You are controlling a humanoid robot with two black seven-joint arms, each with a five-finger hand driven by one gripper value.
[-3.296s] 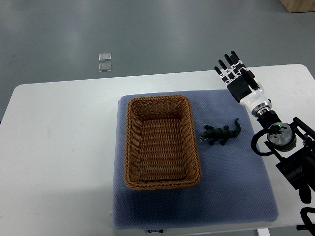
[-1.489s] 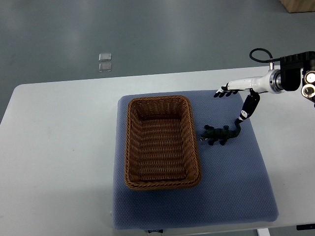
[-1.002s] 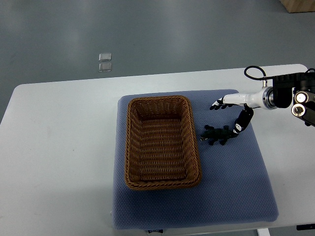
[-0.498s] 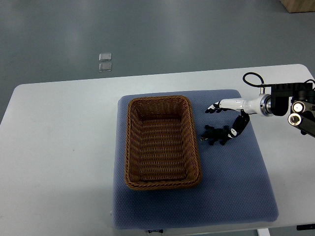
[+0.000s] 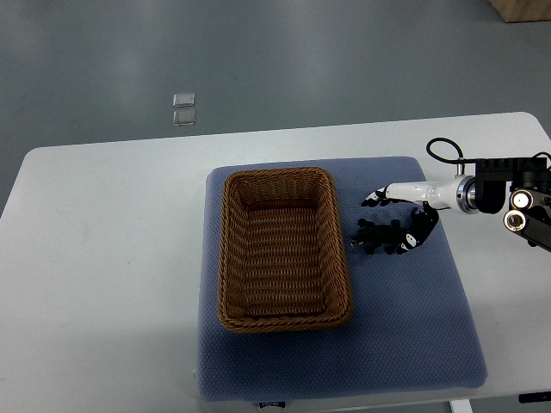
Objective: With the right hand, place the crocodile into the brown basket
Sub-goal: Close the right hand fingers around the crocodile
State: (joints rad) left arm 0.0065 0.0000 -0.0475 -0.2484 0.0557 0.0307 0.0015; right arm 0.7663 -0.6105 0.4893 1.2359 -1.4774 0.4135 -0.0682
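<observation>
My right hand [image 5: 405, 205] is over the crocodile [image 5: 379, 235].
My fingers [image 5: 373, 201] are spread wide. It lies on the blue mat [image 5: 413, 327] just beside the brown basket [image 5: 225, 258].

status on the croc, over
Right hand open over crocodile, no grip yet. Left not in view. Crocodile on blue mat beside brown basket, nothing between.

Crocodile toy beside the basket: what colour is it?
The crocodile is very dark green, almost black; the top view shows it best.
</observation>
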